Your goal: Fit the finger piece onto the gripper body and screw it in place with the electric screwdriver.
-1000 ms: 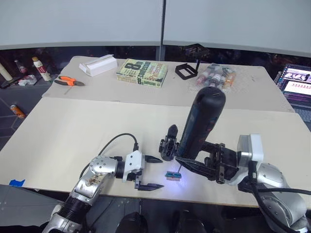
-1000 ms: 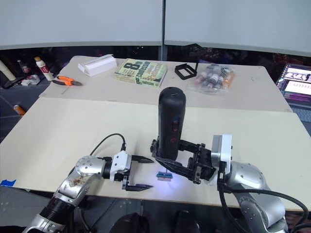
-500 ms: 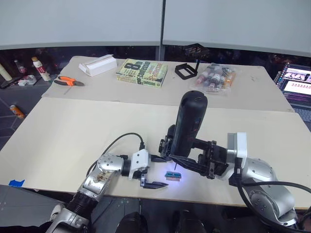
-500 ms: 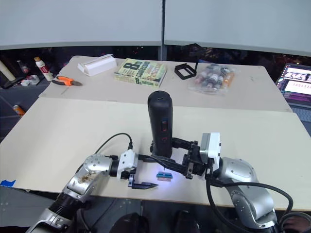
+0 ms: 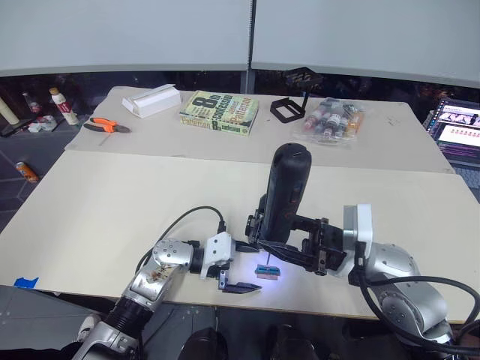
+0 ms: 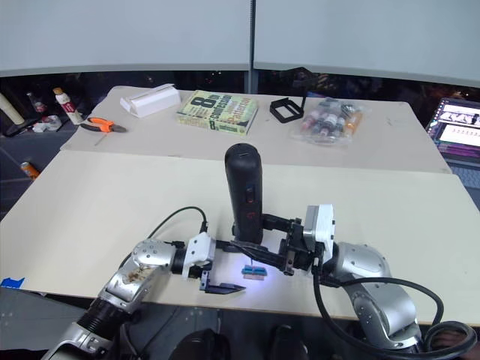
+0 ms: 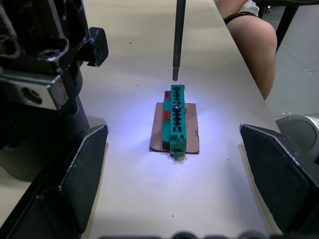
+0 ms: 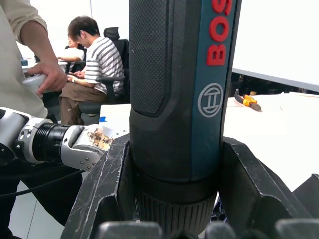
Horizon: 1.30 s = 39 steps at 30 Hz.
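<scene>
Electric screwdriver [image 5: 286, 196]: upright near the front edge of the tabletop [image 5: 112, 195], about midway along it, thin metal bit [image 7: 178, 40] pointing down with its tip just above the green block.
Right gripper [image 6: 259, 244]: closed around the screwdriver's lower barrel; the right wrist view has both black fingers pressed against the textured grip.
Left gripper [image 5: 241, 265]: jaws spread wide and holding nothing, low over the front edge, just to the left of the lit patch.
Gripper body [image 5: 259, 222]: black block behind the screwdriver, largely hidden by it; touching or apart cannot be told.
Finger piece: cannot be picked out with certainty.
Green block [image 7: 176, 119]: lies on a tan card between the left gripper's open fingers, lit by a bluish glow, a screw head showing near its far end.
Handling, judged: screwdriver rigid, top-heavy when held low; rubbery barrel should resist slipping; the bit is the fragile end. Gripper body stiff and dense; best held by its round base.
Open room: wide bare board to the left and behind; little margin toward the front edge.
Far-edge items: book [image 5: 219, 112], white box [image 5: 152, 100], orange pliers [image 5: 105, 126], bag of bottles [image 5: 334, 118], all well apart from the work.
</scene>
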Each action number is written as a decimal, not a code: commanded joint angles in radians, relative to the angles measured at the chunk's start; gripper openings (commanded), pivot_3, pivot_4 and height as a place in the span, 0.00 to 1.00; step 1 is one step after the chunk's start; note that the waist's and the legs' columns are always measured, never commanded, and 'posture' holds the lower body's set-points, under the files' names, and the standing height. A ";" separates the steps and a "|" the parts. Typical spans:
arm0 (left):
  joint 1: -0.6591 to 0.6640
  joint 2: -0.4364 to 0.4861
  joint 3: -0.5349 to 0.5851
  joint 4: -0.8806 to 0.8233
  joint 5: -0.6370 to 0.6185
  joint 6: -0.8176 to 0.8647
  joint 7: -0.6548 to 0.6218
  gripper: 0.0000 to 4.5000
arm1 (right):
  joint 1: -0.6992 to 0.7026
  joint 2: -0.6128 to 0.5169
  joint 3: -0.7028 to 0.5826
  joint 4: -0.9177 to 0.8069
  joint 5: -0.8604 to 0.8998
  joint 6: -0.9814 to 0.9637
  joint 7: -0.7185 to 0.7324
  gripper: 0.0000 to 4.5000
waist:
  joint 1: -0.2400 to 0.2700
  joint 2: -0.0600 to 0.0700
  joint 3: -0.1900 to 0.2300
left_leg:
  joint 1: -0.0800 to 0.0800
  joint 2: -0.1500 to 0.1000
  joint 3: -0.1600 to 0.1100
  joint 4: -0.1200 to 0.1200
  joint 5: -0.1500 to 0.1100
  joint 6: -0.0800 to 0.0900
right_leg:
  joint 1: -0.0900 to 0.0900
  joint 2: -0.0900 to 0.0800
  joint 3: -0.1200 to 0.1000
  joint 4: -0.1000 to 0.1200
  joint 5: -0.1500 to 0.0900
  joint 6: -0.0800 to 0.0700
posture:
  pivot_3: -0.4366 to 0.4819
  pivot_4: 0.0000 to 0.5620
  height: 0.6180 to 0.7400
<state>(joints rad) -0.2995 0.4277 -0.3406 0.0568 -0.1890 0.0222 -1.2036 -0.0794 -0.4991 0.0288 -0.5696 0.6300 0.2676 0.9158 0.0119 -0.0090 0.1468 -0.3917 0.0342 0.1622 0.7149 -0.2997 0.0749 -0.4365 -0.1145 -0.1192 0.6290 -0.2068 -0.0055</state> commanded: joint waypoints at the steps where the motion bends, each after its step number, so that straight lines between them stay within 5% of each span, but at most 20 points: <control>1: -0.017 -0.007 -0.006 -0.005 -0.001 -0.010 0.000 0.99 | -0.019 0.004 -0.011 -0.025 0.012 -0.037 0.008 0.43 | 0.000 0.000 0.000 | 0.000 0.000 0.000 0.000 0.000 0.000 | 0.000 0.000 0.000 0.000 0.000 0.000 | 0.48 0.27 1.00; 39: -0.001 -0.029 -0.041 0.020 0.012 0.002 0.021 0.99 | 0.000 0.026 0.008 0.006 -0.020 -0.055 0.038 0.43 | 0.001 0.000 0.000 | 0.000 0.000 0.000 0.000 0.000 0.000 | 0.000 0.000 0.000 0.000 0.000 0.000 | 0.48 0.27 1.00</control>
<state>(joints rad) -0.3038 0.4077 -0.3723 0.0759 -0.1805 0.0272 -1.1888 -0.0707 -0.4801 0.0482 -0.5388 0.5991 0.2562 0.9512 0.0126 -0.0089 0.1468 -0.3915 0.0342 0.1622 0.7152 -0.2997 0.0750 -0.4363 -0.1146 -0.1192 0.6293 -0.2068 -0.0055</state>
